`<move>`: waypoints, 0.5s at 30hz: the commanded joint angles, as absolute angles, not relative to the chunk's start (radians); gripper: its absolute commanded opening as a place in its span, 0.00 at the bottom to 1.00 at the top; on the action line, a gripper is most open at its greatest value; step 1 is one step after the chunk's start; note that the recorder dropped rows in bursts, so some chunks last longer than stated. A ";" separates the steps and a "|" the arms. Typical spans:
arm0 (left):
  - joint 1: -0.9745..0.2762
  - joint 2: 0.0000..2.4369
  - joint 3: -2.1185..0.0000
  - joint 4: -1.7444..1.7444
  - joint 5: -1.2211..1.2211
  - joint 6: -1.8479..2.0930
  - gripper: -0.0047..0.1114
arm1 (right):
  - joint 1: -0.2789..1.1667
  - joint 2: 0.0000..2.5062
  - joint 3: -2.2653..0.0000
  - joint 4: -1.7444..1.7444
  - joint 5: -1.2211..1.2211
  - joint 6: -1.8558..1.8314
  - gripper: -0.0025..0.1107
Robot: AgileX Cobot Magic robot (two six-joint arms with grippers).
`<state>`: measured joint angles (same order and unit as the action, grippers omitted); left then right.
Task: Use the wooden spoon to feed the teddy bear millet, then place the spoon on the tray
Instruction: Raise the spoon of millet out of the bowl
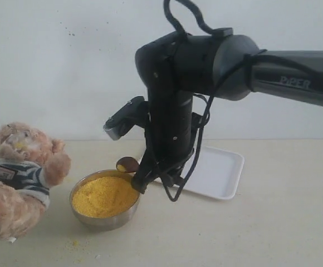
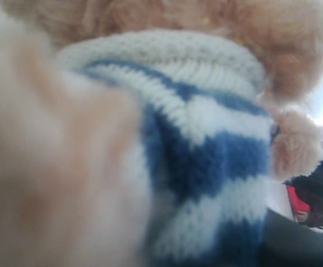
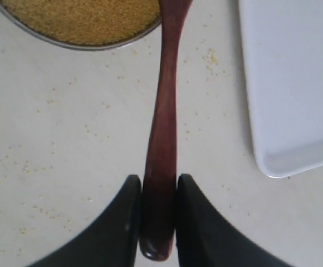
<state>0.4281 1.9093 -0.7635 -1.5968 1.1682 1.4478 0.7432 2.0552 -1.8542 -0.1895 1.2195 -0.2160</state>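
Observation:
The teddy bear (image 1: pixel 19 172) leans at the far left in its striped shirt; up close its shirt and fur (image 2: pixel 206 139) fill the left wrist view, and no left fingers show. Yellow millet (image 1: pixel 103 196) fills the shiny metal bowl (image 1: pixel 103 222) in front of it. My right gripper (image 3: pixel 157 181) is shut on the end of the wooden spoon's handle (image 3: pixel 161 111). The spoon's dark oval bowl (image 1: pixel 127 164) sits at the metal bowl's far rim, beside the right gripper (image 1: pixel 141 181). The white tray (image 1: pixel 220 167) lies just right of the arm, with nothing on it.
Loose millet grains are scattered over the beige tabletop (image 3: pixel 67 128) around the bowl. The tray's corner (image 3: pixel 273 167) lies close beside the spoon handle. A pale wall stands behind the table.

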 commanded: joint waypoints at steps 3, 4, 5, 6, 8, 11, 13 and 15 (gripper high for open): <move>0.418 1.908 -0.737 -1.495 1.221 1.312 0.08 | 0.671 2.003 -1.844 -0.043 1.221 -0.260 0.02; 0.418 1.903 -0.722 -1.481 1.221 1.312 0.08 | 0.665 1.996 -1.844 -0.028 1.221 -0.262 0.02; 0.418 1.899 -0.705 -1.479 1.221 1.312 0.08 | 0.656 1.985 -1.844 -0.009 1.221 -0.262 0.02; 0.418 1.895 -0.686 -1.479 1.221 1.312 0.08 | 0.656 1.980 -1.844 0.000 1.221 -0.263 0.02; 0.418 1.886 -0.648 -1.481 1.221 1.312 0.08 | 0.656 1.959 -1.842 -0.005 1.221 -0.263 0.02; 0.418 1.867 -0.599 -1.483 1.221 1.312 0.08 | 0.656 1.924 -1.829 0.000 1.221 -0.263 0.02; 0.418 1.848 -0.565 -1.483 1.221 1.306 0.08 | 0.656 1.898 -1.808 0.000 1.221 -0.265 0.02; 0.418 1.827 -0.535 -1.483 1.221 1.306 0.08 | 0.656 1.870 -1.775 0.000 1.221 -0.265 0.02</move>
